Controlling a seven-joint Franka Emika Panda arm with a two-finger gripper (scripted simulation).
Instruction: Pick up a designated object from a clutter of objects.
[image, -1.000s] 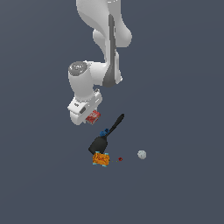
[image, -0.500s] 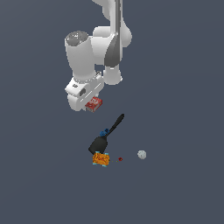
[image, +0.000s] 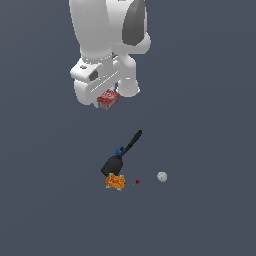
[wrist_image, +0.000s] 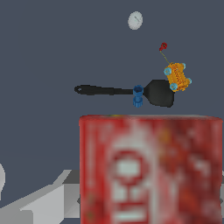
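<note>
We see the gripper (image: 106, 102) clamped on the red box (image: 108, 99), which hangs in the air well above the floor; in the wrist view the red box (wrist_image: 151, 168) fills the foreground, its white print blurred. Below lies the rest of the clutter — a black spatula (image: 121, 155) with a small blue piece (image: 119, 150) against its handle; the orange-and-cyan box (image: 115, 182) touches the blade's end; a tiny red ball (image: 137, 182) sits just beside it, and a pale ball (image: 162, 176) lies farther toward the exterior view's right.
</note>
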